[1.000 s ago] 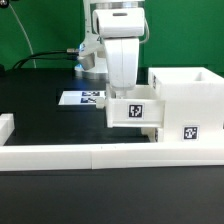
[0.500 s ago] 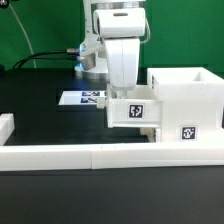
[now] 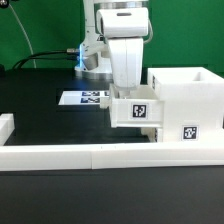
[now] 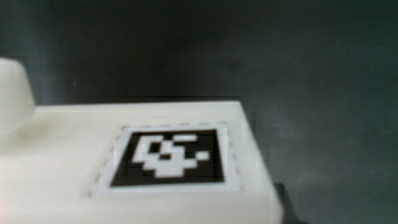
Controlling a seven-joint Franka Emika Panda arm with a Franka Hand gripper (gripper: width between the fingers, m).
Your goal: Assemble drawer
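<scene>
In the exterior view my gripper (image 3: 127,96) reaches down into a small white tray (image 3: 137,113) with a square tag on its front. It holds the tray, its right end inside the tall white casing (image 3: 186,92). The fingertips are hidden behind the tray wall. The wrist view shows a white tray face (image 4: 107,185) with a black-and-white tag (image 4: 173,156) close up, over the dark table. My fingers do not show there. A second tray sits closed below the first.
A long low white rail (image 3: 90,156) runs along the front, with a raised end (image 3: 5,127) at the exterior view's left. The marker board (image 3: 84,98) lies behind the gripper. A green backdrop and cables stand at the back.
My gripper and the tray have shifted a little toward the exterior view's right, closer into the casing. Nothing else moved.
</scene>
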